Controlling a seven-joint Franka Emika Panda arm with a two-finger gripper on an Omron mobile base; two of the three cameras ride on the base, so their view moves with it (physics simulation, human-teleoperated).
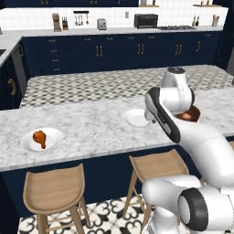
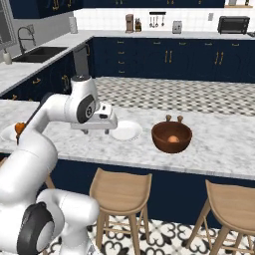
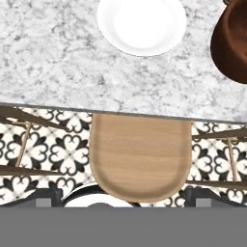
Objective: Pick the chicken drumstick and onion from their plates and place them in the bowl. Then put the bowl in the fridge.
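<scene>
The orange-brown chicken drumstick [image 1: 40, 137] lies on a white plate [image 1: 27, 145] at the counter's left end. The second white plate [image 2: 125, 131] is empty, seen from above in the hand view as the plate [image 3: 141, 24]. The reddish-brown bowl [image 2: 172, 144] stands right of it, with the round tan onion [image 2: 173, 139] inside. My gripper [image 2: 95, 132] hangs open and empty above the counter's front edge, just left of the empty plate and apart from it. Its dark fingertips [image 3: 48, 196] stand wide apart. The fridge is out of view.
Wooden stools [image 1: 54, 183] [image 3: 140, 157] stand under the marble counter [image 1: 91, 132], one right below my hand. Navy cabinets [image 1: 114, 52] and a back counter with a toaster oven [image 1: 146, 20] lie across the tiled floor. A sink [image 2: 40, 52] is at far left.
</scene>
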